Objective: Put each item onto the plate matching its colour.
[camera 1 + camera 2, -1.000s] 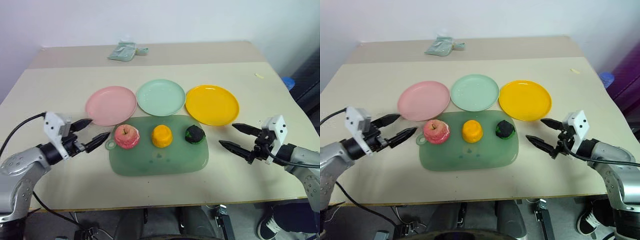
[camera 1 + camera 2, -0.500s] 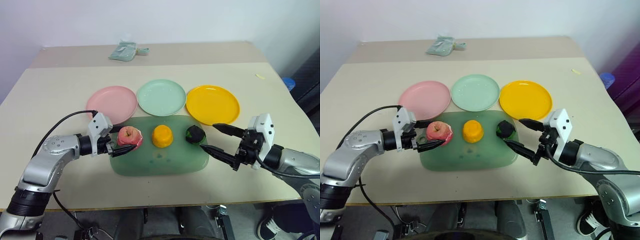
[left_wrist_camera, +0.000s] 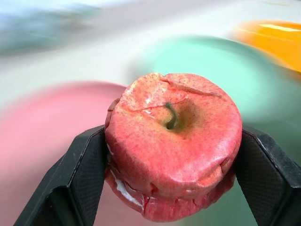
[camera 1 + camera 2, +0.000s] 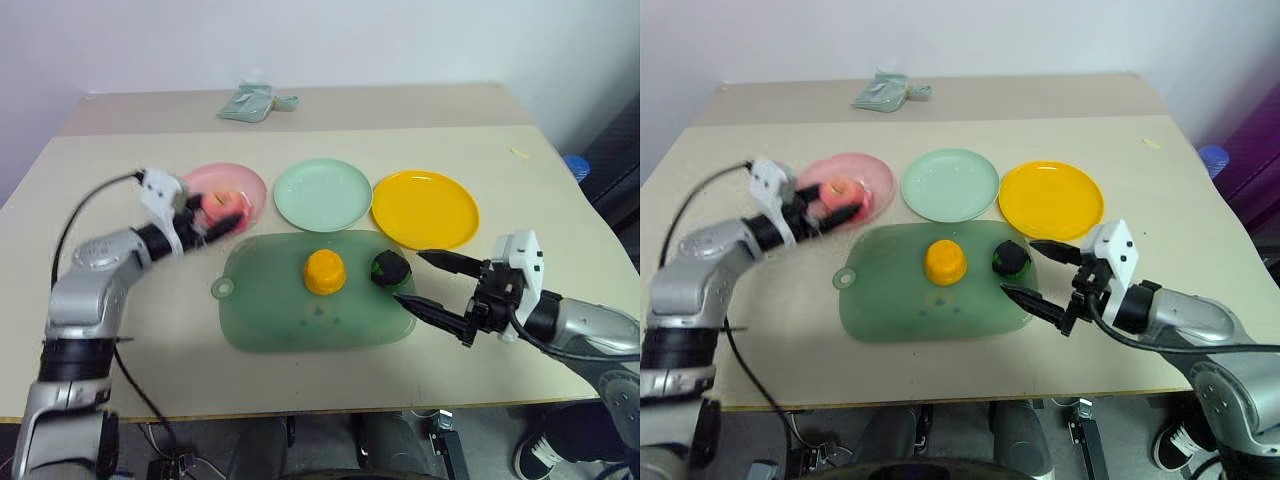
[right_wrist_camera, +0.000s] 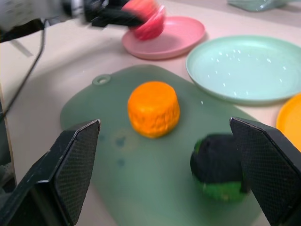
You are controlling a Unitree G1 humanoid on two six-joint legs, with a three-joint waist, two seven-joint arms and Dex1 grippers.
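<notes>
The pink-red toy apple with a stem [image 3: 171, 162] looks light and stiff (its painted skin is cracked), best pinched across its sides — as the left gripper [image 3: 171, 188] does, holding it above the pale pink round plastic plate [image 4: 875, 180]. A second ago it sat on the translucent green mat [image 4: 290, 315]. The right gripper [image 4: 428, 283] — wide open, empty — has closed in on the dark green-black lumpy ball [image 4: 389, 268].

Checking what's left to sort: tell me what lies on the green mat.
On the green mat lie the orange fruit and the dark green ball. Whatever lies under them is covered.
</notes>
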